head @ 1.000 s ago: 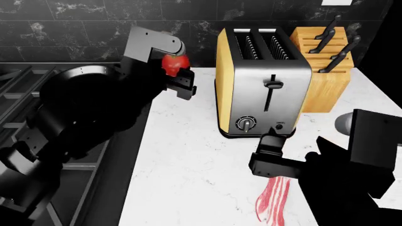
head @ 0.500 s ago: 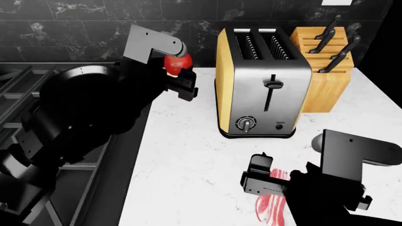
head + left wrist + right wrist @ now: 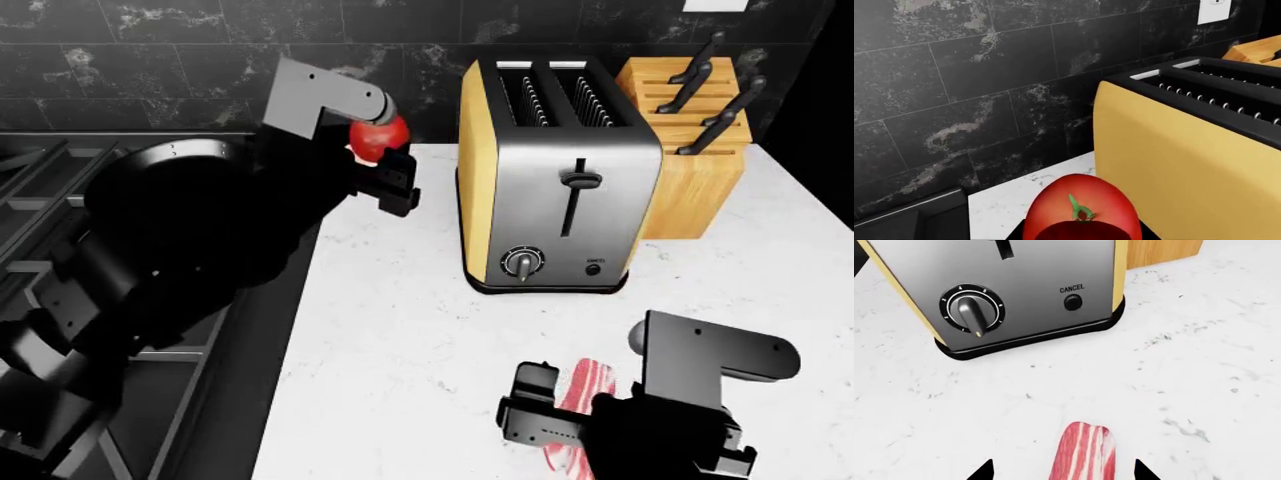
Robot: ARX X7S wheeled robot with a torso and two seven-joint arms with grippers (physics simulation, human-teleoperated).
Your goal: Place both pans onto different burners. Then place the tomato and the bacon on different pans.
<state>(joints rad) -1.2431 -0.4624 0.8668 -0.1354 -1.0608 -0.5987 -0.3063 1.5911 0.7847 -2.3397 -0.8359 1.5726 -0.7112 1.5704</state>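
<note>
The red tomato (image 3: 1081, 207) sits between the jaws of my left gripper (image 3: 1081, 234), which is shut on it and holds it above the counter's back left corner, next to the toaster. From the head view the tomato (image 3: 379, 136) shows at the tip of the left gripper (image 3: 384, 160). The bacon (image 3: 1084, 450) lies flat on the white counter. My right gripper (image 3: 1062, 472) is open, low over the strip, one fingertip (image 3: 984, 472) on each side of it. In the head view the bacon (image 3: 582, 385) is partly hidden under the right gripper (image 3: 561, 410). A black pan shows on the range at the back left, partly hidden by my left arm.
A yellow and steel toaster (image 3: 561, 170) stands at the back of the counter, with a wooden knife block (image 3: 694, 140) to its right. The range's black grates (image 3: 27, 170) show at the far left, mostly hidden by my left arm. A black tiled wall (image 3: 987, 75) runs behind.
My right gripper has dropped and come toward the counter's front, so its fingers now straddle the bacon. The left gripper with the tomato has barely shifted.
</note>
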